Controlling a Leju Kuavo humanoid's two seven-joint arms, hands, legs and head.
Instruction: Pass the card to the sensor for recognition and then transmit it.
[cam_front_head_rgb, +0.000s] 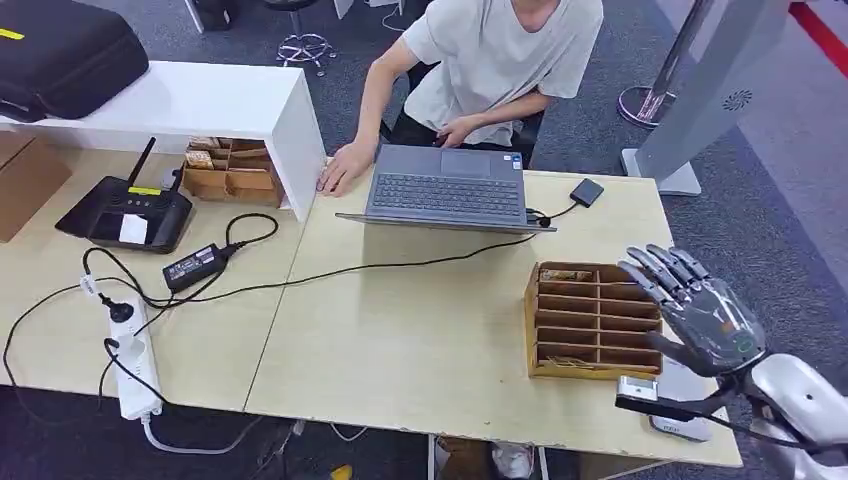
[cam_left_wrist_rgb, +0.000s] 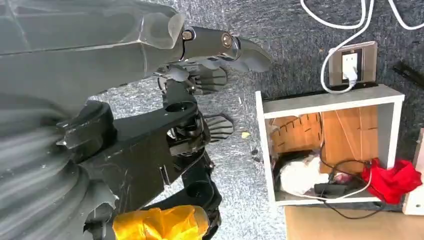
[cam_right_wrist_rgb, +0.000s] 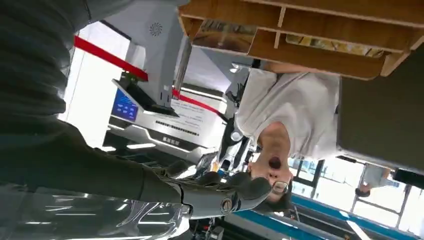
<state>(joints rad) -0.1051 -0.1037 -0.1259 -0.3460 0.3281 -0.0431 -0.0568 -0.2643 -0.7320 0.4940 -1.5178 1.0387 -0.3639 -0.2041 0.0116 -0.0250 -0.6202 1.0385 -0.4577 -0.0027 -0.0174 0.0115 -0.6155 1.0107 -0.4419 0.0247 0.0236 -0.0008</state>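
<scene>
Here the right hand (cam_front_head_rgb: 700, 310) hovers over the table's (cam_front_head_rgb: 420, 340) near right corner, fingers spread and holding nothing, just beside the wooden card rack (cam_front_head_rgb: 590, 320). Cards (cam_front_head_rgb: 566, 275) lie in the rack's far compartments. The left hand (cam_left_wrist_rgb: 200, 75) hangs over the floor, empty, fingers loosely apart. Farther off, a person (cam_front_head_rgb: 490, 60) sits behind an open laptop (cam_front_head_rgb: 445, 190).

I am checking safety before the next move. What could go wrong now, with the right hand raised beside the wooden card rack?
1. The open right hand is close to the wooden card rack; reaching in may push the rack sideways.
2. The black cable runs across the table near the rack and could catch.
3. A person sits at the laptop, near the arm's sweep.
</scene>
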